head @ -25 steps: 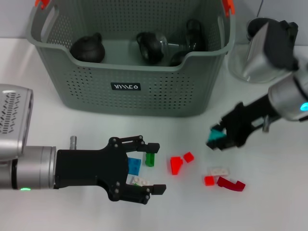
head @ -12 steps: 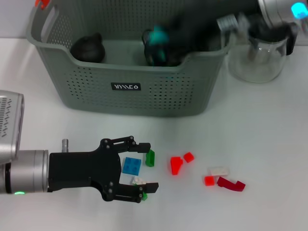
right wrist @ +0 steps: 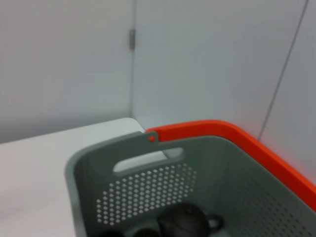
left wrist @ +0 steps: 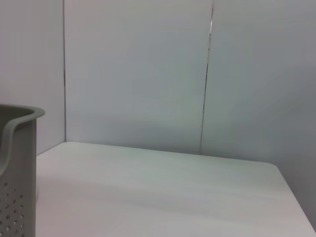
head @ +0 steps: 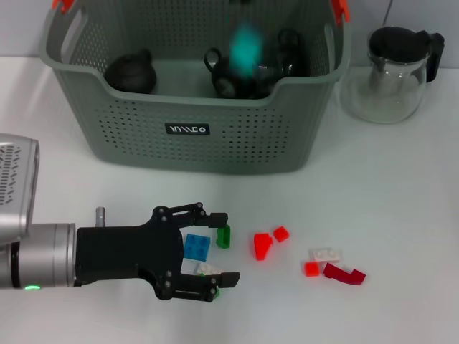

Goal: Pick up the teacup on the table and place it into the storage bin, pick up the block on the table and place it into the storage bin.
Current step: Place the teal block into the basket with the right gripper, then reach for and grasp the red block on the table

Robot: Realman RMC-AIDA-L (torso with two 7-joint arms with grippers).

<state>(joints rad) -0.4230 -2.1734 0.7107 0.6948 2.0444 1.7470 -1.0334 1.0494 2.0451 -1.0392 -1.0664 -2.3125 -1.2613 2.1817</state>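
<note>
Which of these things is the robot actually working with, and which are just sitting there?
In the job: storage bin, blue block, teal block falling into the bin, open left gripper.

Lying about: glass pitcher, red blocks.

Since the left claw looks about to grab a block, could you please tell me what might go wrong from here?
1. The left claw is open well above the blue block, but a white block and a green block lie close to that block; closing once lowered may catch or push those instead.
2. The teal block is a blur over the storage bin, where dark teapots sit; it may bounce off them.
</note>
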